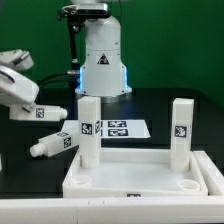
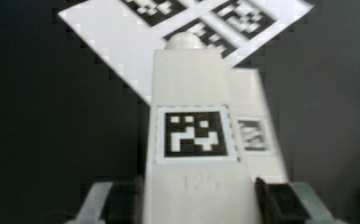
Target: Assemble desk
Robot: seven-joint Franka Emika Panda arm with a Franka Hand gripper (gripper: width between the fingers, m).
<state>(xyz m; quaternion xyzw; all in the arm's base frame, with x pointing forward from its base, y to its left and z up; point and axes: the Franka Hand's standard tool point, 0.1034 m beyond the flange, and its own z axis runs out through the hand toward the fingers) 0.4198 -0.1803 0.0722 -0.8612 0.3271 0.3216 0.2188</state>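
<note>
My gripper is at the exterior view's left, shut on the end of a white desk leg that lies level, its tagged face up. In the wrist view that leg runs away from my gripper, both pads pressed on its sides. A second loose leg lies on the table nearer the front; part of it shows beside the held one. The tabletop sits at the front with two legs upright in its back corners, one left and one right.
The marker board lies flat behind the tabletop, also seen beyond the held leg's tip as the marker board. The robot's white base stands at the back centre. The table surface is black.
</note>
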